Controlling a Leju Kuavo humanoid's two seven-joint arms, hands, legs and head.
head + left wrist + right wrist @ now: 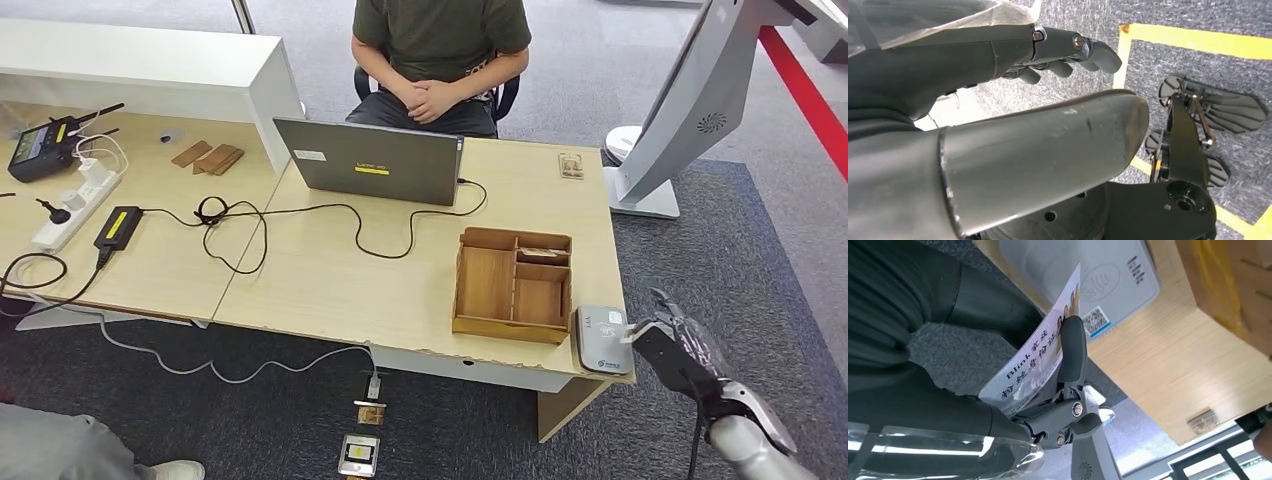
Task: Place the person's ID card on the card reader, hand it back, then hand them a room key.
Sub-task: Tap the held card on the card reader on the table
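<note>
**Card held beside the reader**

The right robot hand is just off the counter's near right corner. Its thumb and fingers are pinched tight on the ID card. The card is white with dark writing and a small picture on it. It is tilted, and its far end is close to the card reader, maybe over its edge. I cannot tell if card and reader touch.

The card reader is a flat grey-white box. It lies at the near right corner of the counter, touching or almost touching the wooden tray.

The left robot hand hangs down over the grey floor. Its fingers are apart and it holds nothing.

A person sits at the far edge of the counter with hands folded, behind a grey laptop.
</note>
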